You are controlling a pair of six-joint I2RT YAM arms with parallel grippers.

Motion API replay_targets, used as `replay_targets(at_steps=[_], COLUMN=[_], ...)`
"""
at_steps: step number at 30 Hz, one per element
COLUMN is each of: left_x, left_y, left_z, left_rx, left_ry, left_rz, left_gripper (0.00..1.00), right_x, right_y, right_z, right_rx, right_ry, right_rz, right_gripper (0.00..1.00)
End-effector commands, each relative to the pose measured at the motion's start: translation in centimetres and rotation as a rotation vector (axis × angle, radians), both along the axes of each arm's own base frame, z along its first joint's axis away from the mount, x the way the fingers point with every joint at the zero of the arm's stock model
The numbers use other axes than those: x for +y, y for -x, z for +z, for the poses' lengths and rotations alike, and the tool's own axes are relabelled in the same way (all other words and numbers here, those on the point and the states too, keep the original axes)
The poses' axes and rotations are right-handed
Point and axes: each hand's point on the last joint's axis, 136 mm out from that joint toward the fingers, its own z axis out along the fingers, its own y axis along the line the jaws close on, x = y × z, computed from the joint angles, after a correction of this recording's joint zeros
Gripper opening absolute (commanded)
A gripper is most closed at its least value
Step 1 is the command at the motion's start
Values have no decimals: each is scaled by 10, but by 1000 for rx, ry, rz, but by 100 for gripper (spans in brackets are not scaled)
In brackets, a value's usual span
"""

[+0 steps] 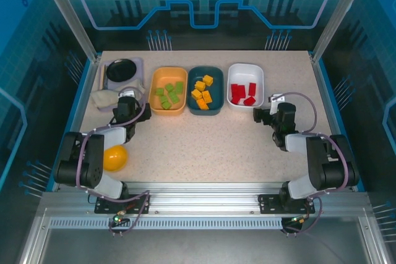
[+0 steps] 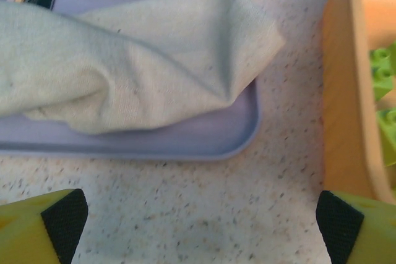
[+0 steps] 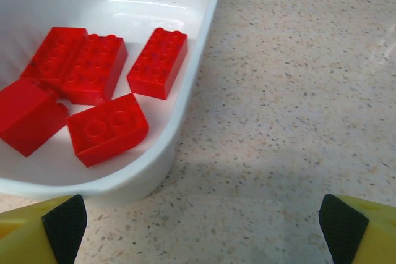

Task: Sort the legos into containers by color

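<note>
The speckled tabletop (image 1: 210,146) inside the blue-walled cell carries four trays in a row along its far side. Your left hand (image 2: 198,221) is spread wide and holds nothing. A crumpled cloth (image 2: 136,66) on a lilac tray (image 2: 204,137) lies just ahead of it, and the yellow-orange tray (image 2: 340,91) with the green bricks (image 2: 382,81) stands just to its right. Your right hand (image 3: 198,221) is likewise spread and bare, with the white tray (image 3: 124,180) just ahead and to its left, five red bricks (image 3: 93,72) inside. Between those two trays, the teal tray (image 1: 205,69) holds the orange-yellow bricks (image 1: 202,93). Every brick you can see lies in a tray with its own colour, so the sorting looks done. Whether the yellow bowl (image 1: 115,157) behind the left hand hides anything, you cannot tell.
</note>
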Motion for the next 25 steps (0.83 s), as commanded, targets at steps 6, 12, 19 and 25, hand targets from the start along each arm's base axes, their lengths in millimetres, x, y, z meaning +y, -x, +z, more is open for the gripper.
replay_targets(at_steps=[6, 12, 19, 25], left_x=[-6, -7, -7, -7], left_y=[1, 1, 1, 1], left_z=[19, 19, 19, 19], left_rx=[-224, -224, -225, -223], left_ry=[-11, -10, -10, -11], left_rz=[-47, -48, -48, -48], left_gripper=[99, 99, 99, 99], right_x=[5, 6, 8, 8], right_y=[-11, -11, -11, -11], right_z=[20, 21, 20, 20], right_rx=[-107, -104, -101, -103], right_ry=[34, 41, 47, 41], right_rz=[16, 19, 26, 33], right_gripper=[100, 100, 100, 100])
